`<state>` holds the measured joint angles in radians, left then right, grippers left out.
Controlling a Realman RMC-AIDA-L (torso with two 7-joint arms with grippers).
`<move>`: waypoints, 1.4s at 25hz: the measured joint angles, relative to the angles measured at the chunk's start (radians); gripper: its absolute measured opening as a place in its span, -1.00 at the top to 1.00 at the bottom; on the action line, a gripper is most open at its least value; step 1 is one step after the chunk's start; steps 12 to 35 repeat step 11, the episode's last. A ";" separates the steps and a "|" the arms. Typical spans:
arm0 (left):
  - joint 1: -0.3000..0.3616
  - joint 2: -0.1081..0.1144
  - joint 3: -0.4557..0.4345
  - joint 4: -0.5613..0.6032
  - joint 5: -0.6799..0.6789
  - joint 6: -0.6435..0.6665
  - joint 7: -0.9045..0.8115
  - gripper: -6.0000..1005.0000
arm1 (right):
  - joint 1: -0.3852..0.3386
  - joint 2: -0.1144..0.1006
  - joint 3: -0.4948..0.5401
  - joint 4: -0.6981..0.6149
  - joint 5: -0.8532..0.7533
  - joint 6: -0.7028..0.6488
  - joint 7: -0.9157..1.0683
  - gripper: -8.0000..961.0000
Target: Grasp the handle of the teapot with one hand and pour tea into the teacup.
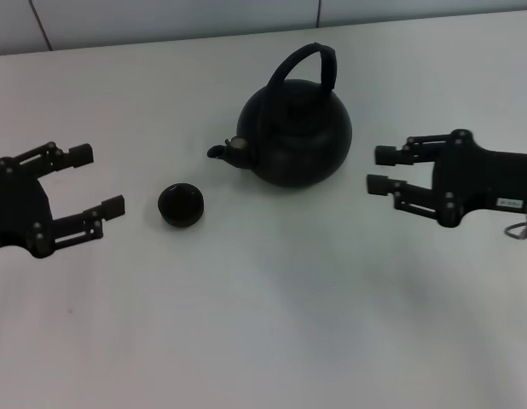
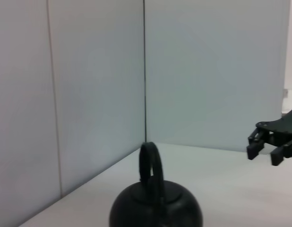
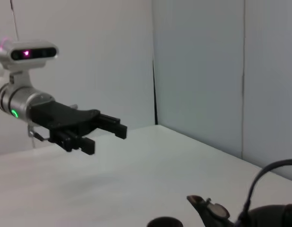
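The teapot (image 1: 296, 128) stands upright on the white tabletop (image 1: 272, 315) toward the far centre, its arched handle (image 1: 308, 66) rising over the lid and its short spout (image 1: 219, 151) pointing left; the teacup (image 1: 181, 205) sits just to the near left of the spout, apart from the pot. The left end effector (image 1: 95, 181) hovers at the left edge, well apart from the cup, fingers spread wide and holding nothing. The right end effector (image 1: 380, 169) hovers just right of the teapot body without touching it, fingers parted and empty.
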<state>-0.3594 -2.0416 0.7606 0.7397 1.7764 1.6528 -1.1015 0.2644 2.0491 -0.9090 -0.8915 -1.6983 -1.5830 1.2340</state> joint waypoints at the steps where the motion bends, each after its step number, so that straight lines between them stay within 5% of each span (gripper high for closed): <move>1: 0.001 -0.001 0.000 -0.001 0.001 0.005 0.000 -0.57 | 0.000 0.000 0.000 0.000 0.000 0.000 0.000 0.20; 7: 0.004 0.000 0.000 -0.032 0.004 0.028 -0.006 -0.57 | 0.028 -0.004 0.024 0.003 -0.009 -0.028 -0.043 0.20; 10: 0.004 0.000 0.000 -0.035 0.004 0.031 -0.009 -0.57 | 0.070 0.012 0.022 0.011 -0.034 0.002 -0.051 0.20; 35: 0.005 -0.001 0.000 -0.036 0.005 0.032 -0.011 -0.57 | 0.070 0.012 0.022 0.011 -0.034 0.002 -0.051 0.20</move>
